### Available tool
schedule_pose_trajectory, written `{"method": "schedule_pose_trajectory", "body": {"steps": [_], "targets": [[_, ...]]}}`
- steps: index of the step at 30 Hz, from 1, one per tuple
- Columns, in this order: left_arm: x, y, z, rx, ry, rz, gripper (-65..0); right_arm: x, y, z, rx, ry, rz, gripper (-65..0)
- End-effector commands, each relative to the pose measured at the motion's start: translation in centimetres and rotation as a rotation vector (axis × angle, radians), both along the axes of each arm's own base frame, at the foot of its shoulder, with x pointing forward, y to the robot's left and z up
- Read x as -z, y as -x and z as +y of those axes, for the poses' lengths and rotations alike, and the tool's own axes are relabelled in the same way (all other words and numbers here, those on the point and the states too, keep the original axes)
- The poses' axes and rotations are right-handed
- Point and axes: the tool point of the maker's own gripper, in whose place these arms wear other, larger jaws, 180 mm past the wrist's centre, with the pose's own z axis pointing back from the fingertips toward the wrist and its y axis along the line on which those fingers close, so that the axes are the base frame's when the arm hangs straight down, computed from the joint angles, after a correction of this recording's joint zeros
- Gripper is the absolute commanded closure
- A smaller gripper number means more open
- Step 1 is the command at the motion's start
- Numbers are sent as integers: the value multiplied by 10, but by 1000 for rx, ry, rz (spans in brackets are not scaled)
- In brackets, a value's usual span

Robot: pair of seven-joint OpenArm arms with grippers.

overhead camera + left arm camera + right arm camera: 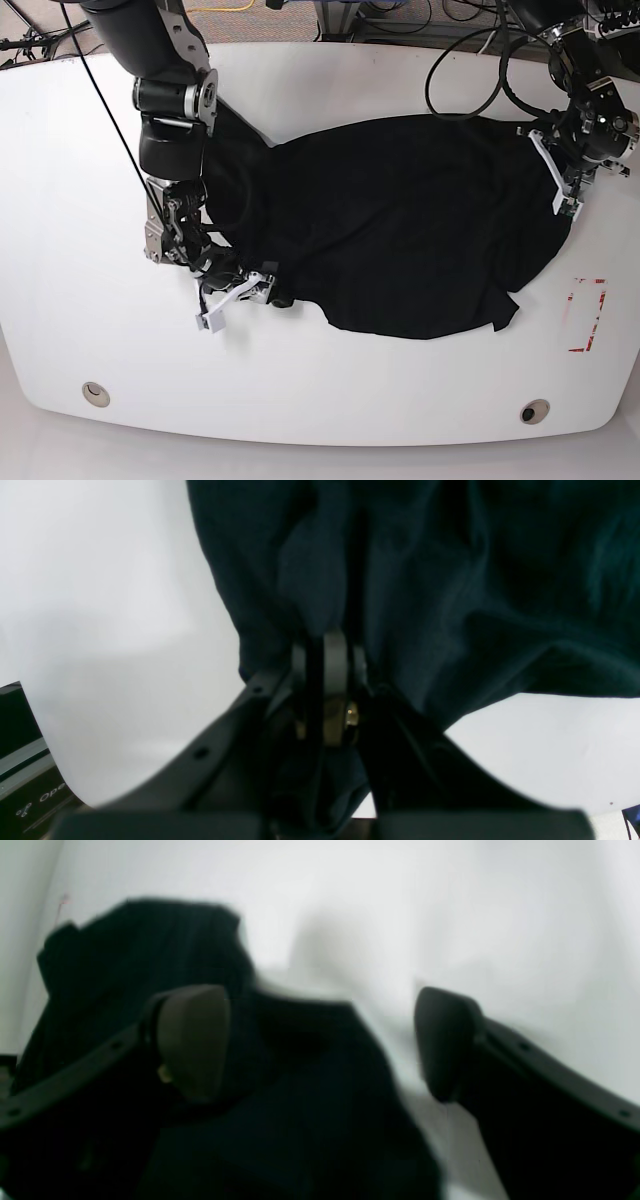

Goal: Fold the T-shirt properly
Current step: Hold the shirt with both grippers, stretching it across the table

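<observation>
Garment: the large plain black soft cloth T-shirt [400,220] lies spread and rumpled across the middle of the white oval desk [60,330], reaching from 9 o'clock to 3 o'clock.
Left end effector [330,645]: at the shirt's 3 o'clock edge in the base view; jaws pressed together, pinching a fold of the black cloth, which drapes away from them.
Right end effector [320,1040]: at the shirt's 8 o'clock edge in the base view; fingers [192,1040] spread wide, one over the cloth, the other over bare desk, gripping nothing.
Marking: a red rectangular outline [586,315] on the desk at 4 o'clock, just beside the hem.
</observation>
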Motion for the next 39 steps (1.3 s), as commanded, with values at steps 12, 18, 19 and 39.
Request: {"method": "schedule_pose_trajectory", "body": {"steps": [12,18,19,39], "targets": [[-10,-6,5,3,-14,-36,-7,-21,-15,3,-16,1,-53,-554],[-10,-5,6,0,-15,-34,-7,-19,-13,3,-18,4,-48,-553],[-10,-5,5,1,-15,-34,-7,-19,-13,4,-20,4,-48,-553],[-11,-8,6,-6,-17,-38,-7,-13,-13,10,-29,1,-38,-110]]}}
